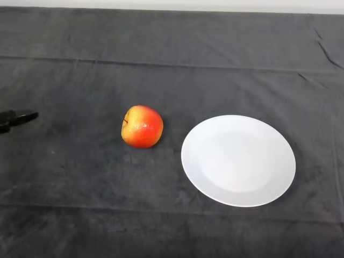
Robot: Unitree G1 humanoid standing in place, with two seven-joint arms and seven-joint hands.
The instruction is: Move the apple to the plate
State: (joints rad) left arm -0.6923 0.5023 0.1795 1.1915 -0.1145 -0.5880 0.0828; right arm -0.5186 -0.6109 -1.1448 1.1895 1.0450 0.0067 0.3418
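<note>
A red and yellow apple (142, 127) lies on the dark cloth a little left of centre, its stem side turned to the left. To its right sits a white plate (238, 160) with nothing on it, a short gap between the two. My left hand (16, 119) only just shows at the left edge, level with the apple and far to its left; black fingertips reach in, straight and holding nothing. The rest of the hand and the arm are out of the picture.
The dark cloth (172, 54) covers the whole table, with creases running across the back and front. A pale strip runs along the table's far edge at the top.
</note>
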